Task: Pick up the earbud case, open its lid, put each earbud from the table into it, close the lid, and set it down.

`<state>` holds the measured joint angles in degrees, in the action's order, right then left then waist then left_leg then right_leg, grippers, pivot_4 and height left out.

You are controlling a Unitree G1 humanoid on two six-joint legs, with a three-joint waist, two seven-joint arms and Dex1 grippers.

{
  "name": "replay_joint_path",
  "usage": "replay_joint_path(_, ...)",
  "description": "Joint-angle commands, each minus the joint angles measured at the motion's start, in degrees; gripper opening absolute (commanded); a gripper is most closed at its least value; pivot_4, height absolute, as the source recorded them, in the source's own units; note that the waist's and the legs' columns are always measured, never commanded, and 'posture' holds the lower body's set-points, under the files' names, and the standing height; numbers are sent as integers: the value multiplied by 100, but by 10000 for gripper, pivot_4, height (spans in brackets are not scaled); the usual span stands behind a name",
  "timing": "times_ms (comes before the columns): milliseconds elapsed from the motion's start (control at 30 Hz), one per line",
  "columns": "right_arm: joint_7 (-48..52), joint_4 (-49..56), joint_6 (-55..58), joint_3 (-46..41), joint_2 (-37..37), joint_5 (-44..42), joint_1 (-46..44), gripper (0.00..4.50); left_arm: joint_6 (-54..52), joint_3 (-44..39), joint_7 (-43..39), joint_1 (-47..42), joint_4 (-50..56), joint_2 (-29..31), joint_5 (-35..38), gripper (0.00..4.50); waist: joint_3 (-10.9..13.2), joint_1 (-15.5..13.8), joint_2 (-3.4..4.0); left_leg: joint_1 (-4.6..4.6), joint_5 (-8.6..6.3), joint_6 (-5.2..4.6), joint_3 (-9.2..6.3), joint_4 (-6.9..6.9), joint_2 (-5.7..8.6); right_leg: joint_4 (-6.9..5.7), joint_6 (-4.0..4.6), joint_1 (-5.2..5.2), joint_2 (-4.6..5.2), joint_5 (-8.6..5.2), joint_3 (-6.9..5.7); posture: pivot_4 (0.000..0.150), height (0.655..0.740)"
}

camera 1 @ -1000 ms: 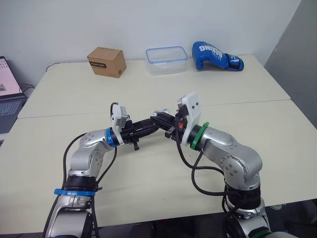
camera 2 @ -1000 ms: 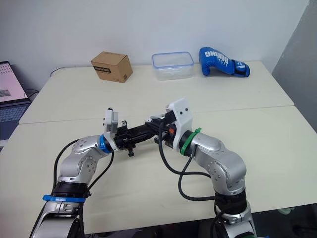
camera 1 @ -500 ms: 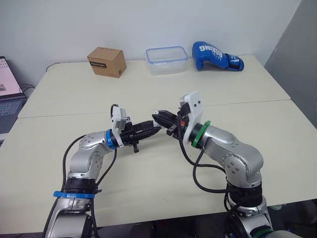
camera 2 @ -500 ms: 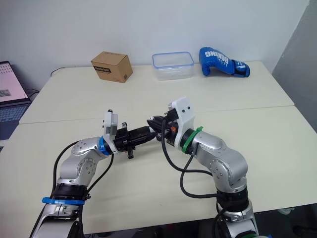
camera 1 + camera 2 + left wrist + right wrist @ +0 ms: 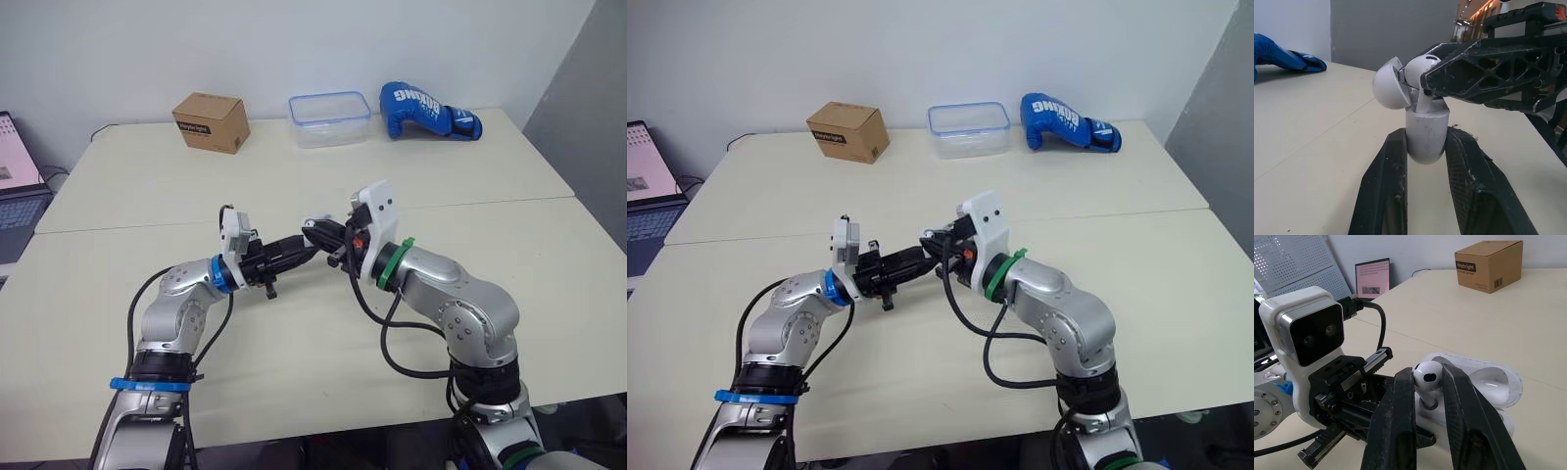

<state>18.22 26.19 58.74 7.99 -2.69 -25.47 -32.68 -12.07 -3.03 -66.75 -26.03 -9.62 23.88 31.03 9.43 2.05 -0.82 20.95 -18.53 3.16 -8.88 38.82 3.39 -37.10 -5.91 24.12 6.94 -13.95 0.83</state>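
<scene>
The earbud case (image 5: 1425, 122), lid (image 5: 1390, 90) swung open, hangs above the middle of the table (image 5: 294, 352), its lower body clamped between the left gripper's (image 5: 1426, 142) jaws. The right gripper (image 5: 1426, 376) pinches an earbud (image 5: 1419, 68) by its head, stem entering the case. Both look light, hard and probably slippery, so broad sides suit gripping best.
</scene>
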Motion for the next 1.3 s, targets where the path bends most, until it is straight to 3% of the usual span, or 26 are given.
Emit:
replay_joint_path(33, -49, 153, 189, 115, -19, -111, -31, 3925, 229, -207, 90, -181, 272, -54, 118, 7501, 0, 0, 0, 0, 0, 0, 0, 0, 0, 0, 0, 0, 0, 0, 0, 1500, 7307)
replay_joint_path(267, -194, 248, 541, 166, -79, -190, -37, 3925, 381, -248, 170, -235, 214, -102, 90, 7501, 0, -1, 0, 0, 0, 0, 0, 0, 0, 0, 0, 0, 0, 0, 0, 1500, 7307)
replay_joint_path(567, -247, 308, 320, 258, -215, 6, -70, 31598, 358, -242, 118, -239, 235, -97, 89, 7501, 0, -1, 0, 0, 0, 0, 1, 0, 0, 0, 0, 0, 0, 0, 0, 1500, 7307)
replay_joint_path(1000, 267, 502, -514, 25, -612, -240, -90, 31598, 335, -255, 29, -175, 266, -94, 127, 7501, 0, -3, 0, 0, 0, 0, 5, 0, 0, 2, 0, -2, 0, 0, -1, 1500, 7307)
replay_joint_path(1200, 887, 822, -214, -870, -875, -1549, -241, 31598, 300, -256, 44, -105, 320, -75, 185, 7501, 0, -13, -1, 1, 0, 0, 1, 0, 0, 6, 0, -4, 0, 0, -1, 1500, 7307)
replay_joint_path(1300, 1200, 861, 119, -1503, -1438, -2402, -318, 31598, 239, -309, 51, -46, 367, -58, 251, 7501, 0, -17, 0, 0, 0, -1, -2, -1, 0, 6, 0, -5, 0, 0, -2, 1500, 7307)
